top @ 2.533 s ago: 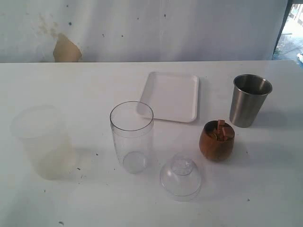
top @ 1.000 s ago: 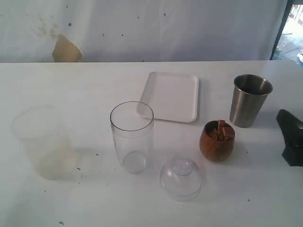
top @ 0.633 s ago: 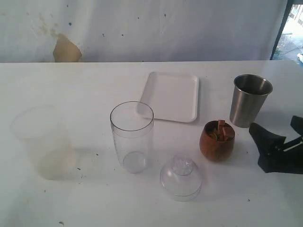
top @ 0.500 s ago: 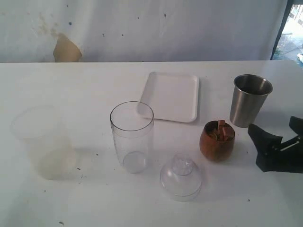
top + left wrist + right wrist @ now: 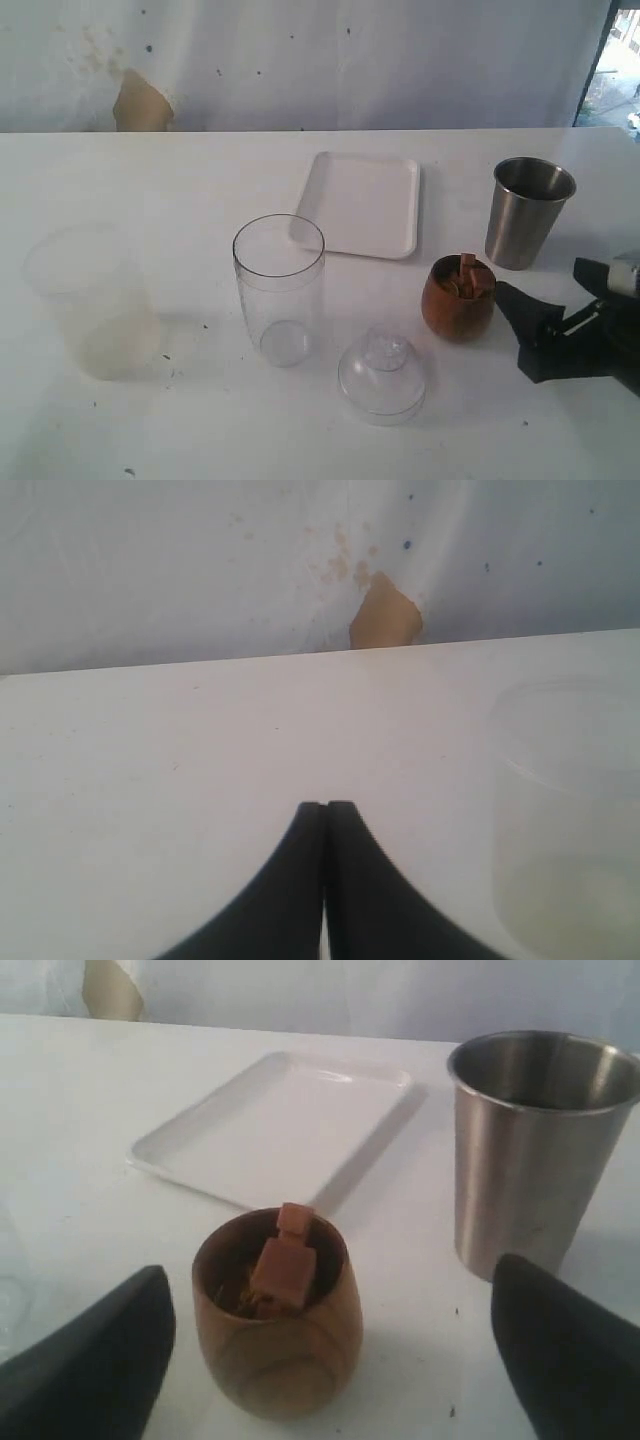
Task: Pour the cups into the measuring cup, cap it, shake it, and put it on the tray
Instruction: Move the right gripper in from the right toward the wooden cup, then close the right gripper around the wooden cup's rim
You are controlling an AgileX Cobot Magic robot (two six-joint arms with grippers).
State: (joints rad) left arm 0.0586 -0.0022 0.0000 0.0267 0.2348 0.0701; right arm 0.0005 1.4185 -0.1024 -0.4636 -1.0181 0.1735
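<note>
Right hand [image 5: 540, 280], jaws wide, partly beyond frame edge, beside wooden cup [image 5: 458, 300].

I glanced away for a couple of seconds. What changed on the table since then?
The right gripper came in from the exterior view's right edge and advanced toward the wooden cup, jaws open, holding nothing. The cup, steel tumbler, measuring cup, cap, tray and frosted cup stayed put.

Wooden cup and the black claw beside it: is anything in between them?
Nothing. Only a narrow strip of bare white table separates the wooden cup from the open right gripper, as the exterior view shows.
</note>
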